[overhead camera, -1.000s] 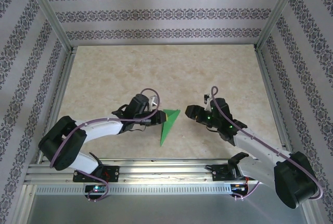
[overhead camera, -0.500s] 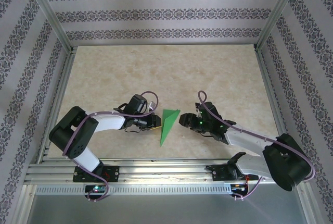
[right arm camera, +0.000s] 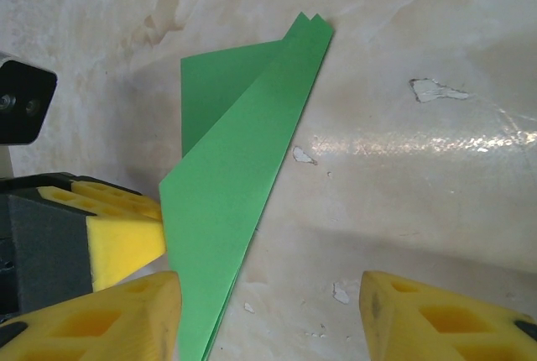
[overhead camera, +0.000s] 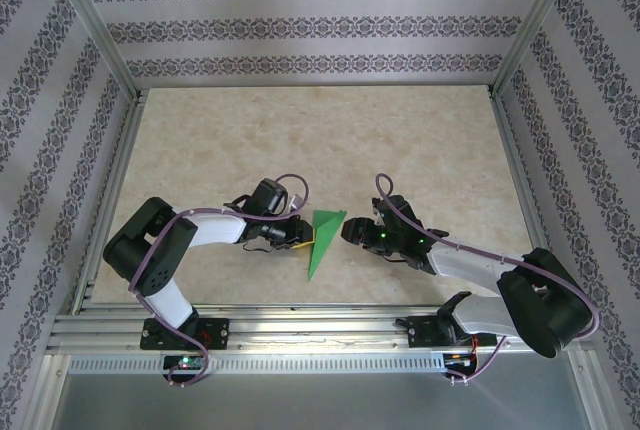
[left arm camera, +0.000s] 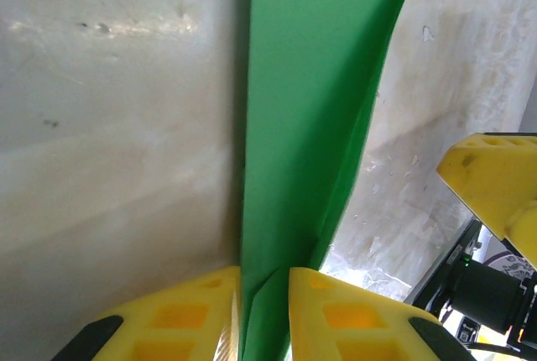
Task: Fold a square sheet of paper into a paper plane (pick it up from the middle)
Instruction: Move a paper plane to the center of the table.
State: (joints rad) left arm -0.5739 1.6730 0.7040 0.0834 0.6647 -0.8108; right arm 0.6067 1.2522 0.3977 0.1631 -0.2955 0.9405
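My left pincer (left arm camera: 264,281) is still partly open around the green paper (left arm camera: 310,109). The thin folded edge sits right between its two yellow fingers, and the rest of the paper stretches away in front of them, long and pointy like a dart. It lies low over the table (right arm camera: 419,168), and I cannot tell if all of it lies flat.

My right pincer (right arm camera: 270,285) is released, with its fingers wide apart and nothing in them. The paper lies just ahead of it. The near end slips in between the fingers, close beside one finger and well apart from the other. Across the paper from it I can see my left pincer's yellow pad at the paper's edge.

I think the job now is to make the next fold on the plane (it has some folds already, and I can see layers at the far tip).

To do it well, I should hold tight with my left pincer so the paper cannot slide. My right pincer should come in low and slow and take just one flap, not the whole stack. The edges should line up before I press. If I pull hard, the paper may tear or slip out.
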